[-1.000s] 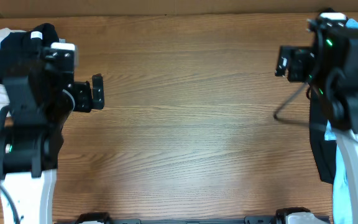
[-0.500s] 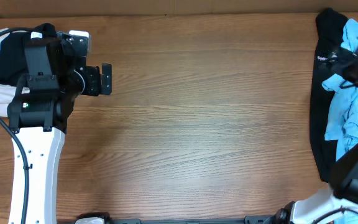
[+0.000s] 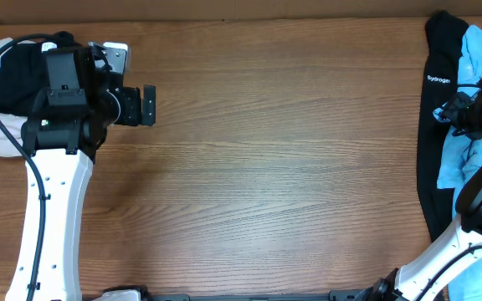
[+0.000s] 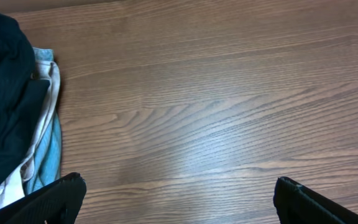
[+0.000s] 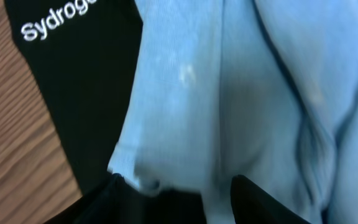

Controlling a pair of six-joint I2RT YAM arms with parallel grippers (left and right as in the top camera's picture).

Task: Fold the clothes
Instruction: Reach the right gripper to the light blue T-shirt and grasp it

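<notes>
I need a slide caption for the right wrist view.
Closing right gripper over a light blue T-shirt lying on a black top.

**Wood-grain table and its edges**

Brown wooden table [image 3: 283, 150], grain running left to right, with a soft patch of glare near the middle in the left wrist view. Pale tan strip [image 3: 224, 8] along the far edge. Dark rail [image 3: 249, 296] along the near edge.

Left arm [image 3: 57, 201]: long white link, blocky black joints, a small green light [image 3: 47, 123], a thin black cable [image 3: 42, 213]; left gripper [image 3: 150, 104] black. Right arm [image 3: 450, 247] likewise white and black
</notes>
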